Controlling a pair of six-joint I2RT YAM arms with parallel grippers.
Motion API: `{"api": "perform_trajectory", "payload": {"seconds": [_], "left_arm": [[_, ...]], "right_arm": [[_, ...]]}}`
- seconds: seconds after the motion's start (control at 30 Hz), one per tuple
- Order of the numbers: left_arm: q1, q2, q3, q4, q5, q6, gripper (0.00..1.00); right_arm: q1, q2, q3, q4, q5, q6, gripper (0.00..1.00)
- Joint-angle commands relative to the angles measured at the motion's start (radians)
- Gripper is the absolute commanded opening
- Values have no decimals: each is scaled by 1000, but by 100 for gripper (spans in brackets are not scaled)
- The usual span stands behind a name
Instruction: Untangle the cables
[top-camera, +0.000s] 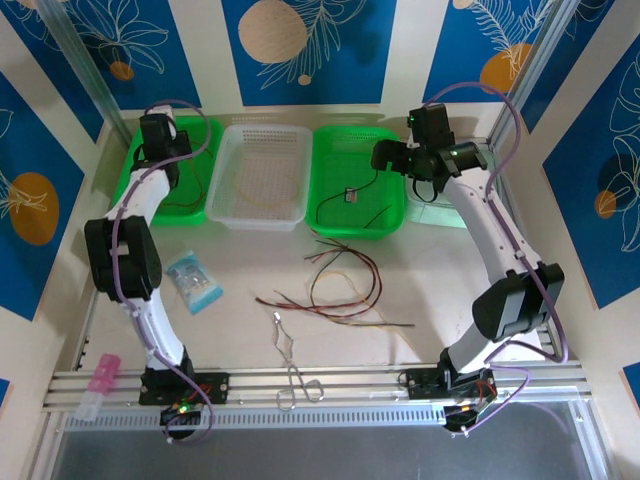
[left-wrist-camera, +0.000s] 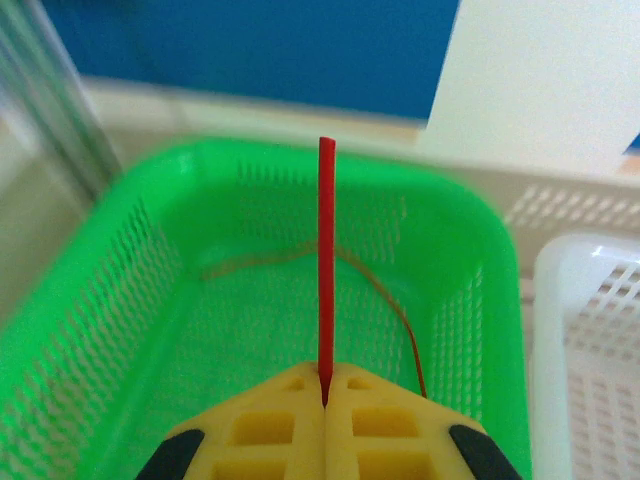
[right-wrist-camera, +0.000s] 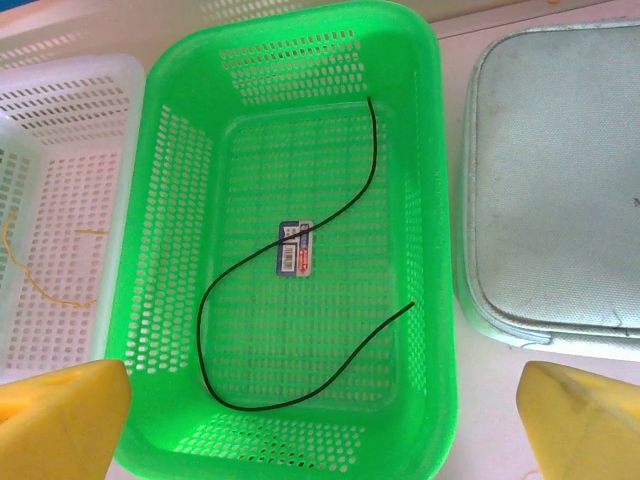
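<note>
Three baskets line the far edge of the tabletop (top-camera: 230, 330): a left green basket (top-camera: 200, 135) at 11 o'clock, a white basket (top-camera: 240, 215) at 12 and a right green basket (top-camera: 350, 232) at 1. A grey pad (right-wrist-camera: 560, 180) lies just beside the right basket's 3 o'clock wall. At 9 o'clock of the loose cable tangle (top-camera: 340, 290) rests a small packet (top-camera: 193, 281), and silver forceps (top-camera: 290, 365) lie at its 6 o'clock, near the rail. A pink object (top-camera: 103, 372) sits on the rail at 8 o'clock. Bare surface rings the tangle, which is well apart from both arms.

The left pincer (left-wrist-camera: 325, 385) is clamped on a red cable (left-wrist-camera: 326, 270) that stands straight out toward 12 o'clock over the left green basket, where a brown cable (left-wrist-camera: 390, 310) curls on the floor. The right pincer (right-wrist-camera: 320, 420) hangs with its fingers (right-wrist-camera: 60, 420) wide apart above the right green basket. A black cable (right-wrist-camera: 345, 215) winds loosely there across a label (right-wrist-camera: 296, 247), not touching the fingers. A yellow-orange cable (right-wrist-camera: 12, 255) lies in the white basket.
</note>
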Motion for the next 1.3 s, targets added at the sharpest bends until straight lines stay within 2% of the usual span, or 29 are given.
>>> {"api": "perform_trajectory", "payload": {"seconds": [0.0, 0.07, 0.2, 0.3, 0.6, 0.63, 0.7, 0.73, 0.83, 1.07, 1.27], "left_arm": [[35, 56, 152, -256, -16, -191, 0], [60, 114, 239, -385, -2, -278, 0], [88, 206, 320, -490, 161, -353, 0], [88, 252, 331, -521, 229, -343, 0], [79, 313, 283, -530, 314, -326, 1], [78, 310, 273, -526, 309, -316, 11], [75, 289, 243, -500, 291, -296, 40], [74, 274, 230, -484, 280, -288, 50], [69, 207, 196, -436, 232, -259, 68], [39, -4, 76, -301, 105, -202, 78], [9, -183, -41, -271, 152, -171, 78]], "right_arm": [[-20, -65, -19, 2, -27, -9, 99], [-26, -77, -32, 2, -31, -8, 99], [-32, -101, -61, 10, -35, -6, 99], [-33, -112, -77, 12, -37, 4, 99], [-25, -140, -94, 15, -32, 11, 99], [-25, -140, -97, 17, -33, 11, 99], [-22, -139, -98, 9, -34, 13, 99], [-19, -140, -99, 7, -34, 13, 99], [-10, -151, -106, 5, -24, 10, 99], [5, -199, -203, 17, -21, 57, 99], [56, -317, -366, 27, -11, 132, 99]]}}
